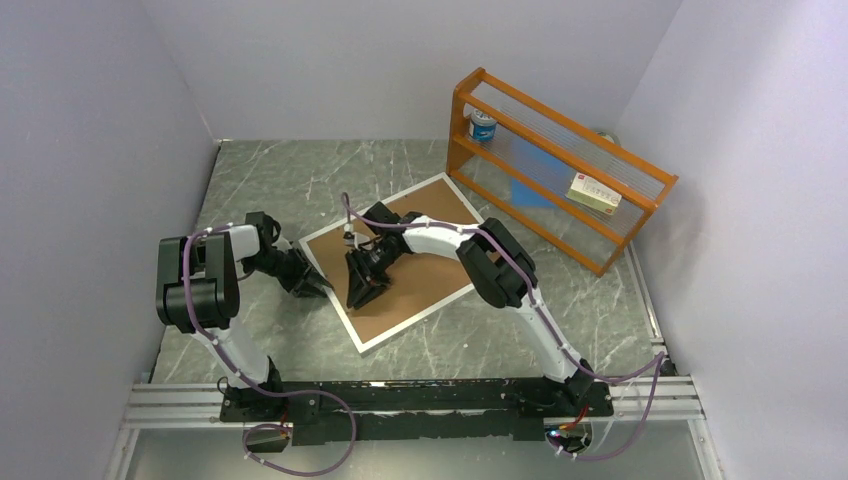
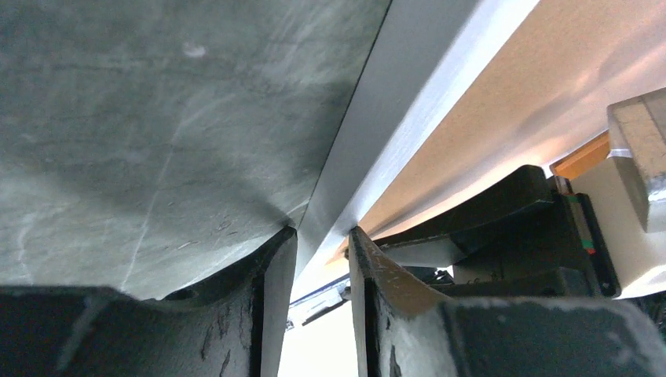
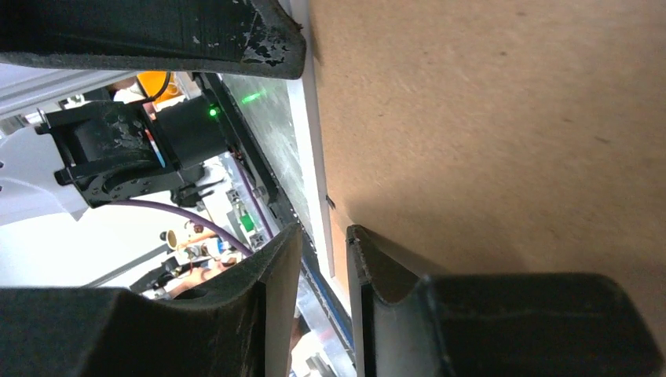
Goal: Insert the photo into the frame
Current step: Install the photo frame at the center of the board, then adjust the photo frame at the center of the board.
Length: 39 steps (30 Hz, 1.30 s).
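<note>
**At the frame's left edge, both grippers drawn nearly closed**

Low in the top view we see the two arm bases on their rail; just above them, left of centre, the left gripper [image 1: 312, 285] meets the left border of the frame [image 1: 420, 318]; its wrist view shows its fingers [image 2: 275, 275] a thin gap apart, clamped on the white border that runs into that gap; beside it the right gripper [image 1: 358, 292] points down at the same edge; its fingers [image 3: 369, 259] also stand a narrow slit apart with the border in the slit, and we cannot tell whether they pinch it; the frame lies flat at the middle of the grey marble table [image 1: 280, 180], its centre filled by the brown backing board [image 1: 425, 288]; the photo shows in no view; farthest, at upper right, the orange rack [image 1: 460, 135] holds a can [image 1: 483, 127] and a small box [image 1: 594, 192].
</note>
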Each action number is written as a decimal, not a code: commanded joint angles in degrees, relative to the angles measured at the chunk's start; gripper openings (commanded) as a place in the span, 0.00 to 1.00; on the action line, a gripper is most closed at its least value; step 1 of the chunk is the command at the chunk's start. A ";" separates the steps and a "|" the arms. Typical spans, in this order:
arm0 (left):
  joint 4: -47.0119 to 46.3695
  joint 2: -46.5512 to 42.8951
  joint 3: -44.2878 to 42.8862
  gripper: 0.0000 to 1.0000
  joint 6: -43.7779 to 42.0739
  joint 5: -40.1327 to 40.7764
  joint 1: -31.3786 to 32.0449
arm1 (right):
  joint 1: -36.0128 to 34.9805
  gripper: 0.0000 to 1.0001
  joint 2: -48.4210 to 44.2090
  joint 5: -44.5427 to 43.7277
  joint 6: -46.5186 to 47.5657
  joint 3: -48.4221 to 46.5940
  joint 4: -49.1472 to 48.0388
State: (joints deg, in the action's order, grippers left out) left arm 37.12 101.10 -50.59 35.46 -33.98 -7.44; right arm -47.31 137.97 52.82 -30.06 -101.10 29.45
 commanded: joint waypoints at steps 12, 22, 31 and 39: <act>-2.56 -0.62 1.06 0.46 -2.85 5.99 0.23 | 3.42 0.31 -6.34 -22.46 4.39 11.00 -7.83; -5.57 -5.65 -0.04 0.66 -2.22 3.44 -0.36 | 10.64 0.42 -25.32 -41.99 0.01 22.23 -12.59; -6.41 -10.10 0.89 0.77 -0.88 6.07 -1.39 | 19.38 0.82 -28.56 -68.35 10.13 24.88 -7.19; -6.55 -10.57 1.53 0.79 -0.91 6.05 -1.41 | 20.00 0.94 -25.49 -75.47 14.90 25.07 -7.95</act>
State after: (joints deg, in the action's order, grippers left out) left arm 31.35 91.92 -49.41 34.70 -28.53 -8.71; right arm -27.35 111.85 -16.05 -18.63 -76.07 21.63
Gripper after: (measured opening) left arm 0.785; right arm 0.923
